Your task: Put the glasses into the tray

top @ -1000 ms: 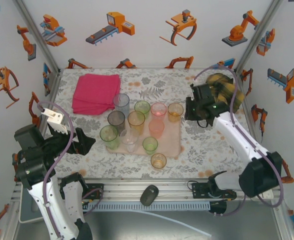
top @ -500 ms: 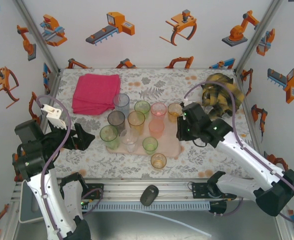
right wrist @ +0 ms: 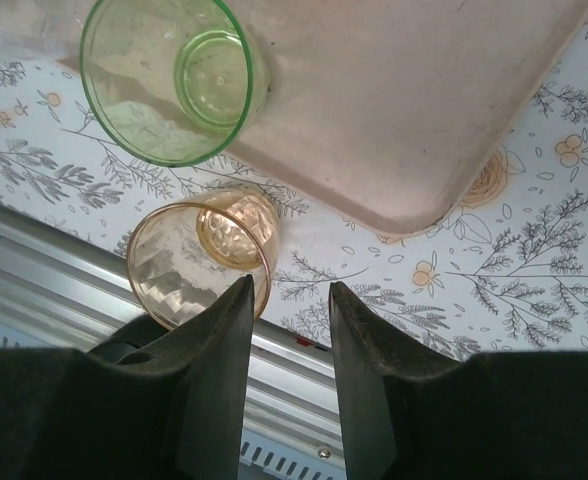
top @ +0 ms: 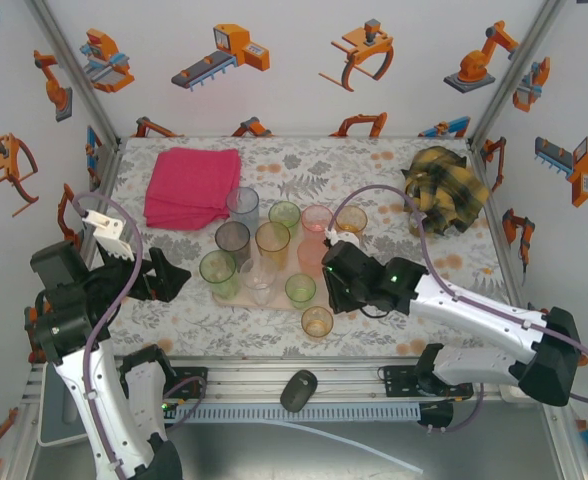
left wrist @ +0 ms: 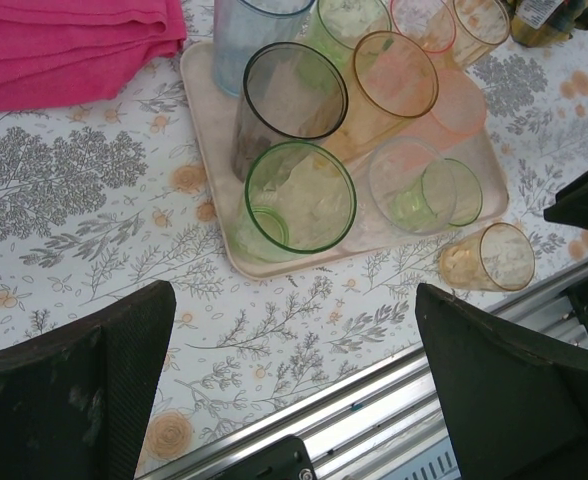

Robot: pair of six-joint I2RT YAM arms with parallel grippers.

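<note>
The pale pink tray (top: 277, 300) holds several glasses, among them a grey one (top: 232, 238), a green one (top: 217, 268) and a small green one (top: 300, 290). One orange glass (top: 317, 322) stands off the tray, on the tablecloth by its near edge. My right gripper (top: 327, 300) hovers over that edge. In the right wrist view the right gripper (right wrist: 289, 290) is open over bare cloth, and the orange glass (right wrist: 199, 255) sits just left of its left finger, near the green glass (right wrist: 164, 80) and the tray (right wrist: 424, 110). My left gripper (top: 174, 280) (left wrist: 294, 330) stands wide open, left of the tray (left wrist: 199, 120).
A folded magenta cloth (top: 192, 185) lies at the back left. A yellow-and-black plaid bundle (top: 446, 190) sits at the back right. An aluminium rail (top: 274, 378) with a black mouse-shaped object (top: 298, 390) runs along the near edge.
My right arm has swung from the back right, across the tray, down to its near edge beside the orange glass. The left arm has barely shifted.
</note>
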